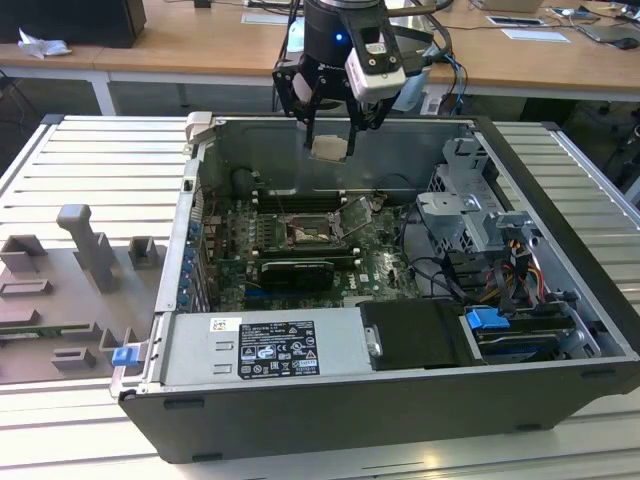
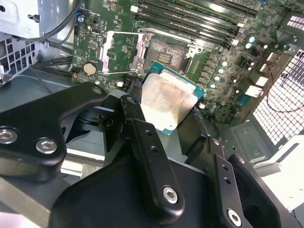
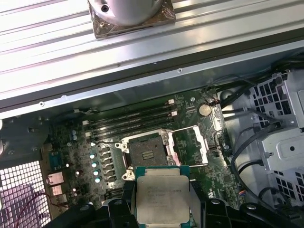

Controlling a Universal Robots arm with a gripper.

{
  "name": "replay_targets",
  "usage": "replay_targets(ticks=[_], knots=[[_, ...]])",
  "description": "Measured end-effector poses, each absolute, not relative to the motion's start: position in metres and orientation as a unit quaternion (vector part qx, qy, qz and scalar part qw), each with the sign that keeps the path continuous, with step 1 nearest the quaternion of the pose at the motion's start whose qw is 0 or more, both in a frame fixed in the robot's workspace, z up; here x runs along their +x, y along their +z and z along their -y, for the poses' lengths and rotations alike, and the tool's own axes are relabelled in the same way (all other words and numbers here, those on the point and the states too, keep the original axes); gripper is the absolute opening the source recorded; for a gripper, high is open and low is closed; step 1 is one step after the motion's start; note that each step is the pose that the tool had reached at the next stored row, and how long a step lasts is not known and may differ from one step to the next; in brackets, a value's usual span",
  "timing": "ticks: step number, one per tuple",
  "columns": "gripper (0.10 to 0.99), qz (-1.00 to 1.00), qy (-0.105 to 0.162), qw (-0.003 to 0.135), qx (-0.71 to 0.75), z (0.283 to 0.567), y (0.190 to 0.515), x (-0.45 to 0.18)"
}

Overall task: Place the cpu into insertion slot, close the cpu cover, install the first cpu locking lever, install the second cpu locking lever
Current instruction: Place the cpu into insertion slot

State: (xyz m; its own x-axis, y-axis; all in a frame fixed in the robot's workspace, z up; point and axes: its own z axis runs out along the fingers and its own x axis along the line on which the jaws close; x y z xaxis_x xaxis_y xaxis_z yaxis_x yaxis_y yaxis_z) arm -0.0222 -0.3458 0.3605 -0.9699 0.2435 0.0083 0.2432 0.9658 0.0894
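My gripper point(image 1: 330, 140) hangs above the open computer case and is shut on the cpu point(image 1: 329, 149), a small pale square chip held by its edges between two black fingers point(image 2: 142, 137). In both wrist views the cpu point(image 3: 162, 194) point(image 2: 167, 99) floats a little way above the motherboard, near the insertion slot point(image 3: 148, 154) point(image 2: 166, 54) but not in it. The insertion slot point(image 1: 305, 232) is bare and dark inside its silver rim. The cpu cover point(image 3: 192, 145) point(image 2: 121, 52) point(image 1: 357, 213) is swung open beside the slot.
Long black memory slots point(image 3: 133, 116) run beside the socket. A dark expansion card point(image 1: 295, 272), the power supply point(image 1: 265, 345) and a drive cage with cables point(image 1: 470, 210) fill the case. Grey fixtures point(image 1: 90, 260) stand on the slatted table at the exterior view's left.
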Motion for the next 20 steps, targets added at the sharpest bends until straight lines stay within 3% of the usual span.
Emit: replay_targets(ticks=[20], knots=[[0.537, -0.987, 0.045, 0.003, 0.153, 0.3458, 0.3605, -0.0222]])
